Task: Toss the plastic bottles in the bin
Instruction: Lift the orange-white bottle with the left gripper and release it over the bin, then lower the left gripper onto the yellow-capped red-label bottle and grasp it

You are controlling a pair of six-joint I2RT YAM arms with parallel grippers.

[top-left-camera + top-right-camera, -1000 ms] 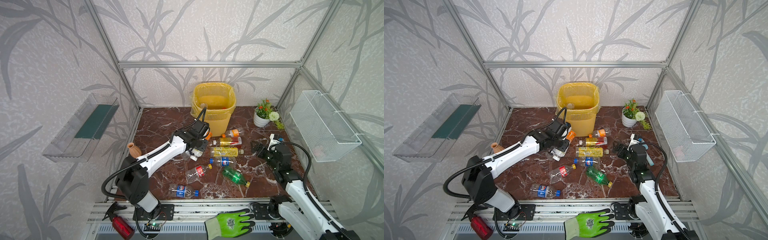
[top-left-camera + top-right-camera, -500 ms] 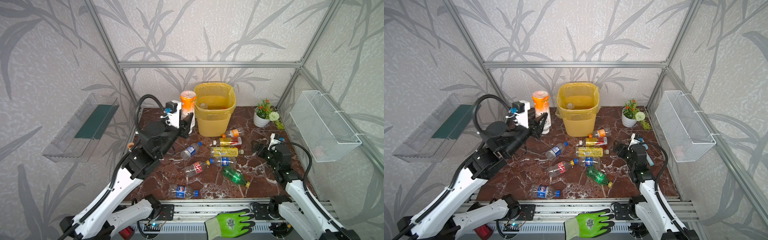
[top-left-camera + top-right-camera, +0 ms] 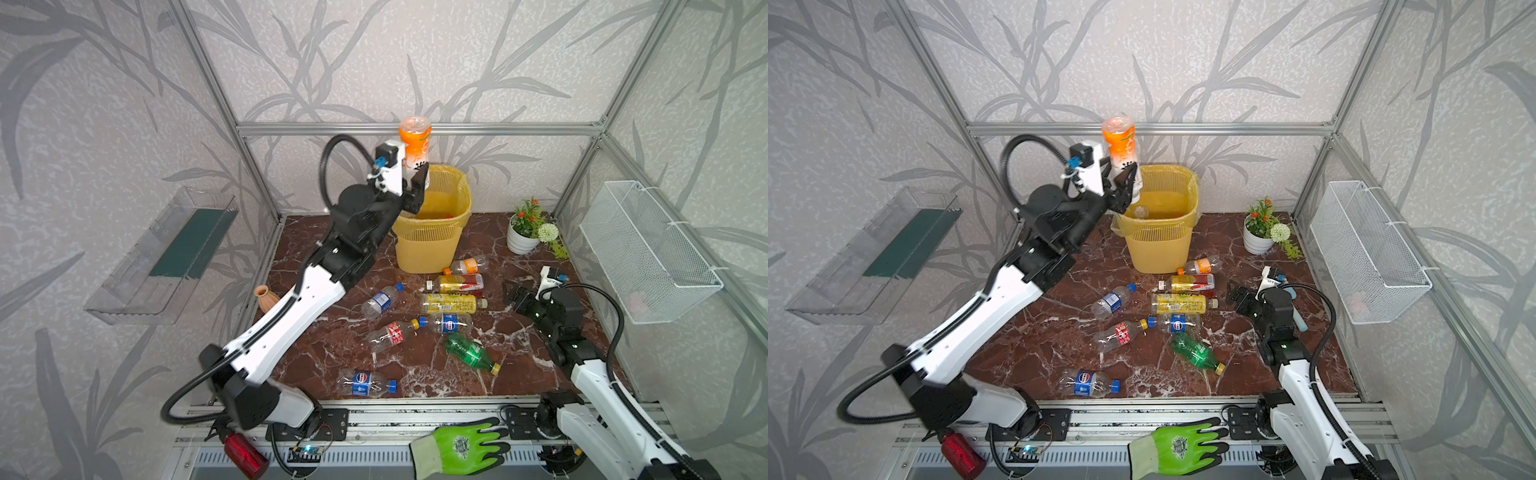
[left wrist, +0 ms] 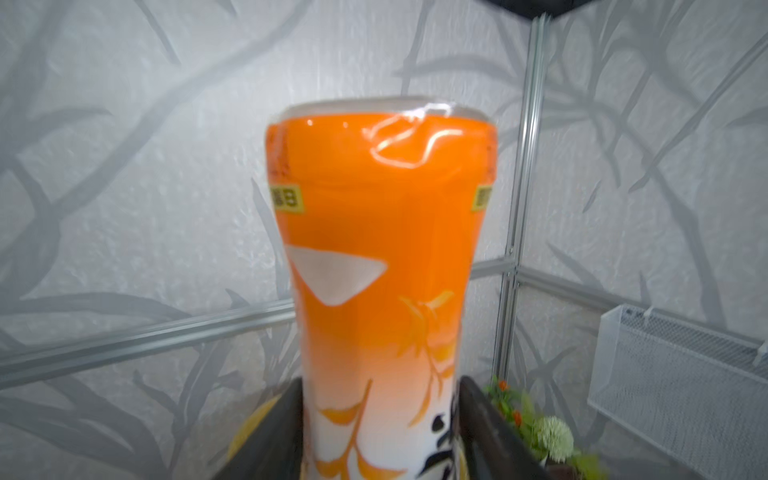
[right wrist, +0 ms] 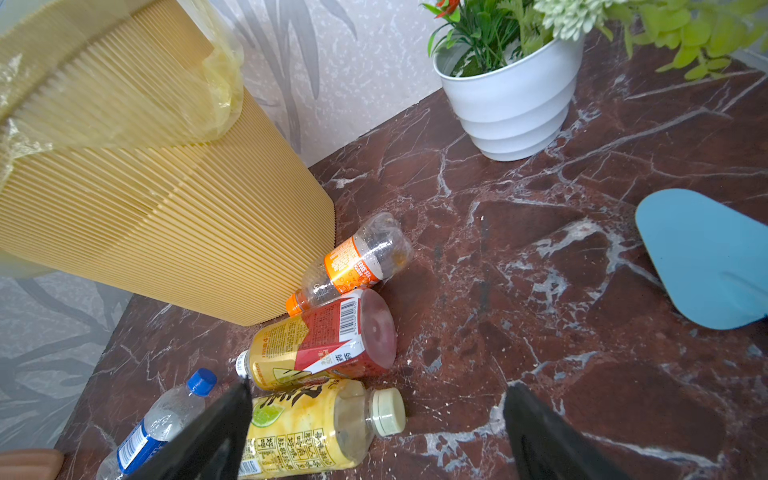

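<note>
1. In both top views the orange bottle (image 3: 414, 139) (image 3: 1119, 137) is standing upright between the left fingers (image 3: 422, 179) (image 3: 1130, 179), raised higher than the bin (image 3: 432, 249) (image 3: 1158, 249) at its left rim.
2. Same views: cannot tell whether those fingers are clamping the bottle or sitting loose around it.
3. Right fingers (image 3: 513, 293) (image 3: 1237, 296) are hovering low over the table (image 3: 523, 365) (image 3: 1237, 374), right of the bin's front, spread apart and gripping nothing.
4. Eight loose bottles (image 3: 449, 303) (image 3: 1179, 303) are lying on the table in front of the bin, the nearest touching or almost touching its base. In a top view a clear bottle (image 3: 1140, 211) is showing inside the bin.
5. Left wrist: the orange bottle (image 4: 382, 249) is filling the middle, its wide end pointing up in the picture. A dark finger is flanking it on each side, left fingers (image 4: 286, 432) right at its surface. Contact is too blurred to call.
6. Right wrist: right fingers (image 5: 216, 432) are standing wide apart with the yellow bottle and some bare table (image 5: 540, 291) showing between them.
7. Same view: an orange-label bottle (image 5: 353, 262) is lying against the bin (image 5: 166, 208). A red-and-yellow bottle (image 5: 324, 340), a yellow bottle (image 5: 307, 428) and a blue-capped bottle (image 5: 162, 419) are lying just past it, farther from the bin.
</note>
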